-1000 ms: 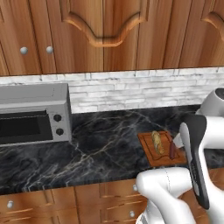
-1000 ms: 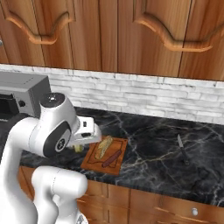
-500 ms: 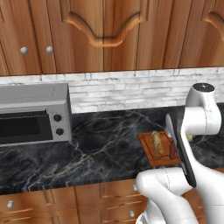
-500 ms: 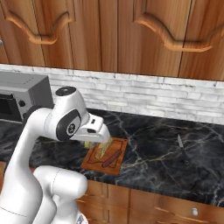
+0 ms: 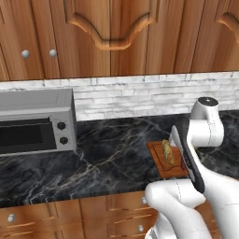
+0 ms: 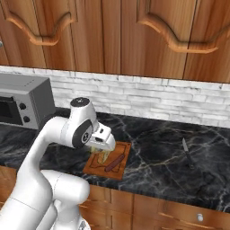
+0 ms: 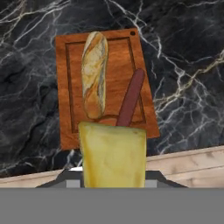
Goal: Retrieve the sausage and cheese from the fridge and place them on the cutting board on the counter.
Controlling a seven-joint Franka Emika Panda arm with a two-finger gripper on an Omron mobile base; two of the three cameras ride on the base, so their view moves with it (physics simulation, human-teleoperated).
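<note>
My gripper (image 6: 103, 149) hangs above the near left part of the cutting board (image 6: 124, 151), shut on the cheese (image 7: 113, 153), a yellowish block that fills the low middle of the hand view. The sausage (image 7: 130, 98), a slender dark red stick, lies slantwise on the cutting board (image 7: 65, 124) and also shows as the sausage (image 6: 114, 163) from the right base. The board rests near the front edge of the black marble counter (image 6: 157, 148). In the left base view the arm covers part of the cutting board (image 5: 158, 164). The fridge is out of view.
A tan oblong loaf (image 7: 95, 72) lies lengthwise on the board beside the sausage. A grey toaster oven (image 5: 35, 123) stands at the counter's left. A knife (image 6: 186, 150) lies on the counter to the right. Wooden cabinets hang above, drawers sit below.
The arm's upper joint has swung sideways. The hand with the cheese has shifted a little right and down, over the board. Loaf and sausage have not moved.
</note>
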